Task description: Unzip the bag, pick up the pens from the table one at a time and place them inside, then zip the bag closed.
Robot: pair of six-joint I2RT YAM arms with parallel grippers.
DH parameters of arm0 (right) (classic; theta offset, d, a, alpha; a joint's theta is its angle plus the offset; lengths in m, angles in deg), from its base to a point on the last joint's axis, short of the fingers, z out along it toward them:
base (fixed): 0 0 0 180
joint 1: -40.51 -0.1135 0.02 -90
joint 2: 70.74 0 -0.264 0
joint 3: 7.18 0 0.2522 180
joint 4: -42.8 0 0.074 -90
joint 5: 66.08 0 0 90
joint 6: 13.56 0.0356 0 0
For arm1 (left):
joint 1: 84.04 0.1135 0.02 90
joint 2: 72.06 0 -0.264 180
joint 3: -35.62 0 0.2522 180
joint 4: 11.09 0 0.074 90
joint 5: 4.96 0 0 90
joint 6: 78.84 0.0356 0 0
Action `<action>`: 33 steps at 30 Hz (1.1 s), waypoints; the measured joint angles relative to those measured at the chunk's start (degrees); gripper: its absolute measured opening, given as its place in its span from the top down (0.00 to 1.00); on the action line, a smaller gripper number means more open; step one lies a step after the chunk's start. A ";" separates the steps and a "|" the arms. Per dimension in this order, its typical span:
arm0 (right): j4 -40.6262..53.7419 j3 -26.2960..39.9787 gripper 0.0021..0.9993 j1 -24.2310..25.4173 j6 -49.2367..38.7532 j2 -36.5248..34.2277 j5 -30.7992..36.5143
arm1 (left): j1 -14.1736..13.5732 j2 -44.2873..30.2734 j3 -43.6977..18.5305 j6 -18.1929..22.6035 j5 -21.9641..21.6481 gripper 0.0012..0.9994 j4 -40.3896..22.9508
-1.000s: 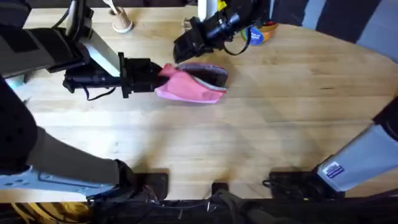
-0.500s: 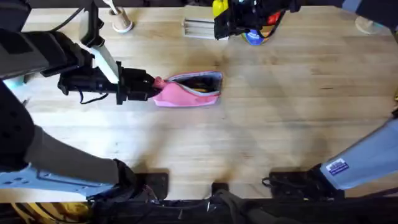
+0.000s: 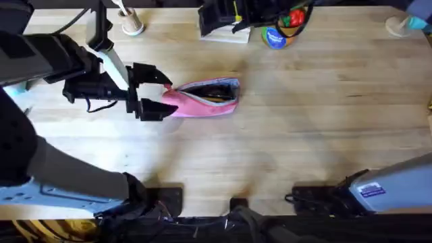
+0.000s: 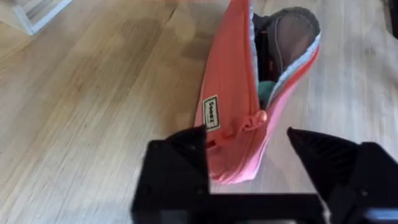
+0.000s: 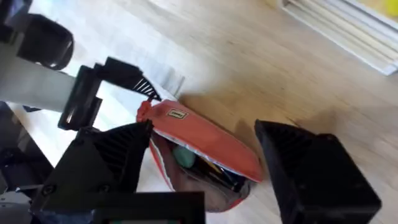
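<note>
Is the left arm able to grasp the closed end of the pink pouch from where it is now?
Probably yes. The left tool is open, its fingers standing either side of the pink pouch end, with nothing gripped between them.

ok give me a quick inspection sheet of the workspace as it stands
surface: light wooden plank table, bare around the pouch.
job's things: pink fabric pencil pouch lying unzipped, dark items inside; no loose pens seen on the table.
clutter: small wooden cup, blue round tub and white slatted tray along the far edge.
grippers: left gripper open, fingers straddling the pouch's end; right gripper open near the far edge.
cables: black cable hanging under the left arm.
surroundings: nothing seen.
</note>
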 joint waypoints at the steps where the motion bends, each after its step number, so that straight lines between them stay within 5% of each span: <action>1: -0.02 0.00 0.00 -0.81 -0.03 0.00 -0.09 | 0.00 0.00 0.00 -0.18 0.12 0.04 0.05; 13: -0.52 0.00 0.00 -7.64 -0.17 -0.50 -1.03 | 0.69 0.02 0.00 -0.13 -2.84 0.01 0.94; 25: -6.86 0.00 0.00 -15.36 0.22 -10.64 -1.05 | 13.70 0.00 -1.25 -0.13 -5.99 0.01 1.38; 33: -10.16 0.00 0.00 -16.00 10.33 -15.71 -1.17 | 18.00 0.02 -1.25 1.87 -6.38 0.01 1.36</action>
